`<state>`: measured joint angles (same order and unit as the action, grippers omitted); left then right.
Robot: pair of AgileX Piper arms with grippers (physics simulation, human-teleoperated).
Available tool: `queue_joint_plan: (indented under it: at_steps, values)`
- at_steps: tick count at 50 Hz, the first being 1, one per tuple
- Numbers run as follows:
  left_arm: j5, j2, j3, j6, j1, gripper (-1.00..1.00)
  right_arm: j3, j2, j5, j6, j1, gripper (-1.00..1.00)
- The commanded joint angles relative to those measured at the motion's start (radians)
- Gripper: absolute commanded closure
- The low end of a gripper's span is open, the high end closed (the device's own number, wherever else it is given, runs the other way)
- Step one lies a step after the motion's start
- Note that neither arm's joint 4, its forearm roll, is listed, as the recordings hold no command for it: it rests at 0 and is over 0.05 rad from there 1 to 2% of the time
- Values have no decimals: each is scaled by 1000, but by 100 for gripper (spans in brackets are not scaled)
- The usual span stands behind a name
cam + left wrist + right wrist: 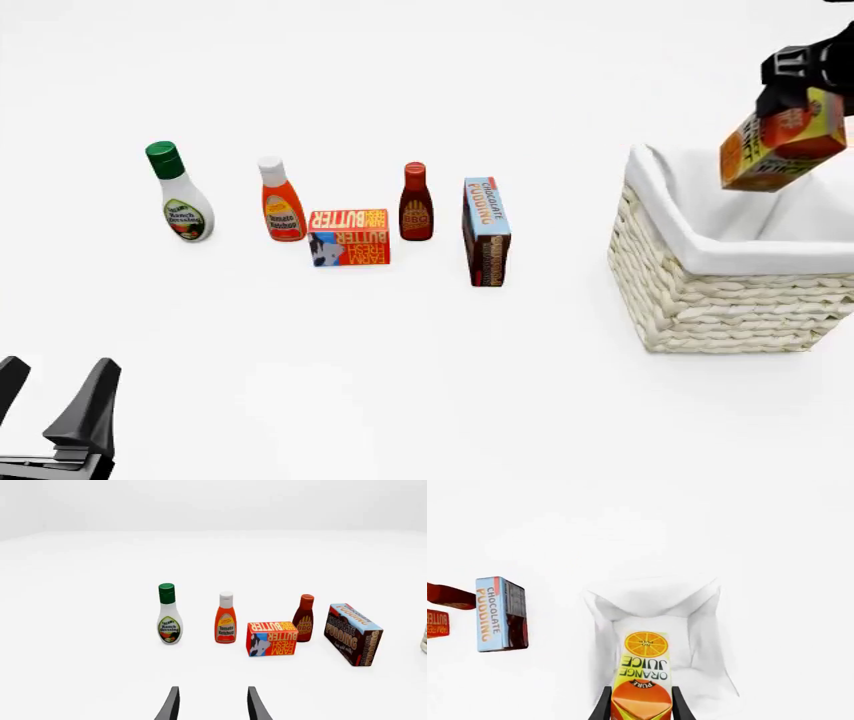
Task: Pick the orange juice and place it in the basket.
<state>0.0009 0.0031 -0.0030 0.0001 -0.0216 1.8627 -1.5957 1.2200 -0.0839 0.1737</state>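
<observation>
The orange juice (781,140) is a tall orange and yellow carton, tilted and held in the air above the basket (694,290), a big cream wicker box with white cloth lining at the right. My right gripper (801,85) is shut on the carton's top end. In the right wrist view the orange juice (644,672) hangs between the black fingers (602,707), with the basket's white lining (627,600) below it. My left gripper (54,400) stands open near the front left corner with nothing between its fingers; it shows as the left gripper (212,705) in its own wrist view.
A row of groceries stands left of the basket: ranch dressing bottle (178,195), ketchup bottle (280,202), butter box (348,237), BBQ sauce bottle (416,203) and chocolate pudding box (486,232). The pudding box is the nearest to the basket.
</observation>
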Motion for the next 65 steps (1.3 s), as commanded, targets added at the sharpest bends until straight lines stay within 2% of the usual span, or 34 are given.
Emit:
queue_joint_plan:
  at_steps: [1,24,26,31,65]
  values:
    - [0,0,0,0,0,-100,18,-27,0,29,3,100]
    - [0,0,0,0,0,-100,21,-67,0,49,15,100]
    - [0,0,0,0,0,-100,18,-69,0,37,30,100]
    - [0,0,0,0,0,-100,26,-81,0,54,21,100]
    - [0,0,0,0,0,-100,35,-147,0,38,49,100]
